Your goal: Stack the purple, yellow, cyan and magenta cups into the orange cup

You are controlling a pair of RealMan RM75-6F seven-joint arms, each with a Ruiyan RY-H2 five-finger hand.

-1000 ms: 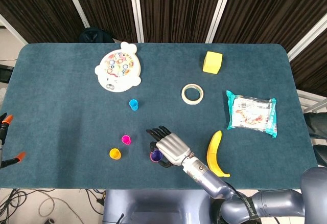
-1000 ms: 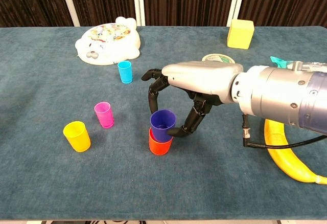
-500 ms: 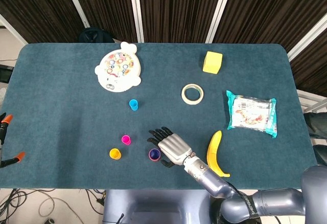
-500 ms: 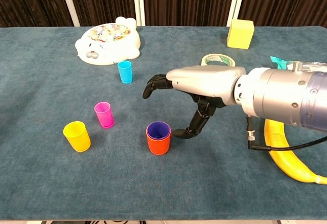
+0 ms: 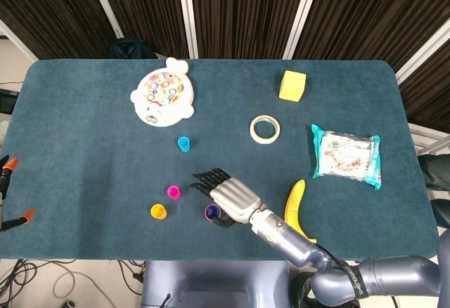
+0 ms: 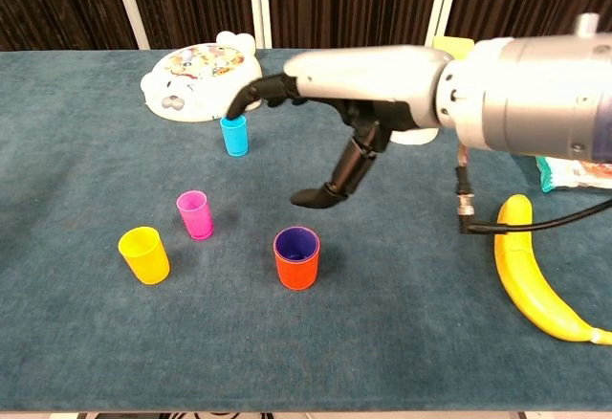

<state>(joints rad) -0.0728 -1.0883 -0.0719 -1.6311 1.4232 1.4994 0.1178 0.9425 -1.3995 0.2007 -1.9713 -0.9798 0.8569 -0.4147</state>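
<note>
The purple cup point(image 6: 296, 243) sits nested inside the orange cup point(image 6: 297, 273) near the table's front; in the head view only its purple rim point(image 5: 210, 213) shows beside my hand. My right hand point(image 6: 356, 73) hovers above and behind that stack, fingers spread, holding nothing; from the head it point(image 5: 229, 194) overlaps the stack's right side. To the left stand the magenta cup point(image 6: 194, 214) point(image 5: 173, 193) and the yellow cup point(image 6: 143, 254) point(image 5: 159, 212). The cyan cup point(image 6: 233, 135) point(image 5: 183, 143) stands further back. No left hand appears in the chest view.
A white round toy board point(image 5: 162, 95) lies at the back left. A tape roll point(image 5: 264, 129), a yellow block point(image 5: 292, 85) and a snack packet point(image 5: 346, 155) lie to the right. A banana point(image 6: 535, 280) lies at the front right, close to my right forearm.
My right hand let go of the purple cup, which dropped fully into the orange cup. The hand then rose and shifted back-left with its fingers spread.
</note>
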